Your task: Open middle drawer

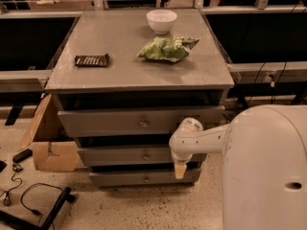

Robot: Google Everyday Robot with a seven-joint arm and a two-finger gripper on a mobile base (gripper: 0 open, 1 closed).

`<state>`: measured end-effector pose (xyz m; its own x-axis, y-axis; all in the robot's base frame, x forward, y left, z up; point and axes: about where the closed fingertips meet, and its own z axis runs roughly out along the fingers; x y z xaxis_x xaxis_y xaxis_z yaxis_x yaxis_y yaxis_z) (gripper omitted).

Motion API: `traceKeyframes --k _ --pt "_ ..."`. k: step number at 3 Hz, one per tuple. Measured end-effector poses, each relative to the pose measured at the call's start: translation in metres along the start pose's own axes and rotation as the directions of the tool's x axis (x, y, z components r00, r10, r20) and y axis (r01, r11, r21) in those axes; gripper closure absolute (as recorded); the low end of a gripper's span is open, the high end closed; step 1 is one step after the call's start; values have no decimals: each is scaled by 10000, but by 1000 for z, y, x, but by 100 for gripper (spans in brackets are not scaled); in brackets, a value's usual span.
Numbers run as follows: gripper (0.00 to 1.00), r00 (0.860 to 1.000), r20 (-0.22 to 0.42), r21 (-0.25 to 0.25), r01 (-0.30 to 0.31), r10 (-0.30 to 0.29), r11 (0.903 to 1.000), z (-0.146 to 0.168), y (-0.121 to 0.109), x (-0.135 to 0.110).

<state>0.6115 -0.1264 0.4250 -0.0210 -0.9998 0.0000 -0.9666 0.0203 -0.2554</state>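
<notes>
Hanging before cabinet front: gripper [179, 169], right of and below brass knob [145, 155] of middle drawer [115, 156]; jaw opening: cannot tell. Drawer second of three, looks shut. Risk: small knob missed or slipped; lowest drawer [124, 178] caught instead, fronts alike.

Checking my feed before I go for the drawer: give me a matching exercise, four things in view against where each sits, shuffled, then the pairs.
Things:
1. white bowl
2. green bag
3. dark bar
4. gripper

Places:
A. left part of the cabinet top
B. low in front of the cabinet, below and right of the knob of the middle drawer
C. back of the cabinet top
D. centre-right of the top, just in front of the bowl

Pairs: 1-C, 2-D, 3-A, 4-B.
</notes>
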Motion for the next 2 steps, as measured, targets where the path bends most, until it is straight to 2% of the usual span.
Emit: traceKeyframes --k 1,2 --pt "40 9993 -242 -454 -283 272 9986 11 13 8" --pt "63 9992 -272 -512 -315 301 9982 9 13 8"
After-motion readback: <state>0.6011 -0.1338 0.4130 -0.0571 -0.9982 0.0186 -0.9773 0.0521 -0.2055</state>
